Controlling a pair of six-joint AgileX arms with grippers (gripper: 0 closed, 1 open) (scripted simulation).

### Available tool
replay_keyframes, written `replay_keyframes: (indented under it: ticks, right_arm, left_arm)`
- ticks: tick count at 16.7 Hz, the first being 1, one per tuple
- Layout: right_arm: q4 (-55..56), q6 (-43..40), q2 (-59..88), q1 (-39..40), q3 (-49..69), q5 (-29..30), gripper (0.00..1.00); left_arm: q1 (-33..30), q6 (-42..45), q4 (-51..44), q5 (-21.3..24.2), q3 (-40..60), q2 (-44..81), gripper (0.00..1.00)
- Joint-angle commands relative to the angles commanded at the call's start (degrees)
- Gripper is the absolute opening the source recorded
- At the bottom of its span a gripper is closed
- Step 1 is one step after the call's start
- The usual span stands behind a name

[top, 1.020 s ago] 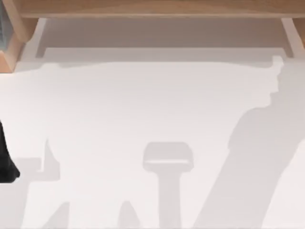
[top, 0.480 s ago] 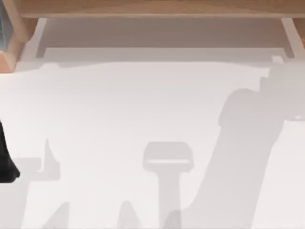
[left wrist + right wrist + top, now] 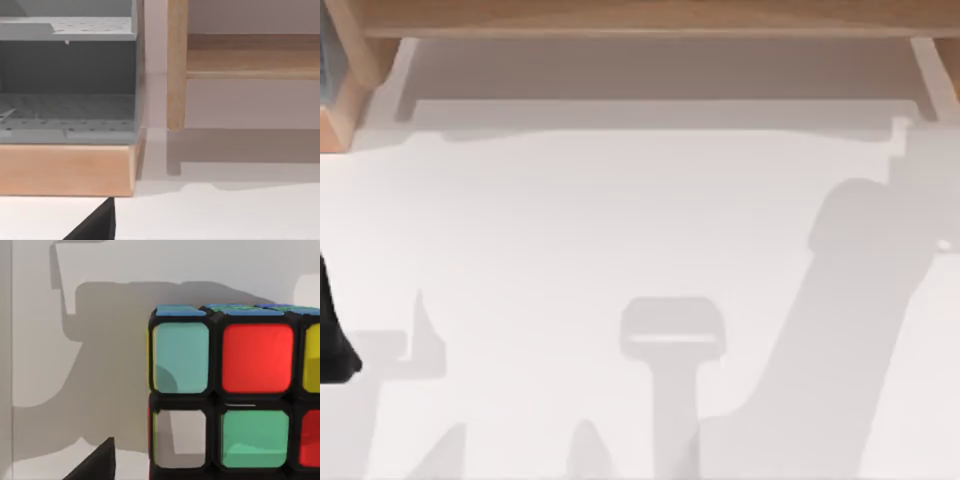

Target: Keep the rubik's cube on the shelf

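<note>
White table; rubik's cube close, possibly gripped; shelf bare

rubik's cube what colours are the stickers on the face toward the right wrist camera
Rubik's cube: that face shows teal, red, yellow, white and green stickers on a black grid, best seen in the right wrist view.

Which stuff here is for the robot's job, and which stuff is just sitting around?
For the job:
- the small rubik's cube with red, green and pale blue stickers on a black grid, close before the right wrist camera
- the long light-brown wooden shelf along the table's far edge

Just sitting around:
- the grey perforated rack on a wooden base, beside the shelf's post
- the white table
</note>
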Motion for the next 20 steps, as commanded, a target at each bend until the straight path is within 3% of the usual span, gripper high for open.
replay_keyframes:
  ticks: [7,20]
  right_arm:
    - [4.2,0.6,2.1,0.6,-2.1,0.1,1.00]
    - [4.2,0.6,2.1,0.6,-2.1,0.1,0.02]
  left_arm:
    - [0.0,0.0,0.0,0.0,0.0,0.0,1.00]
    - [0.0,0.0,0.0,0.0,0.0,0.0,1.00]
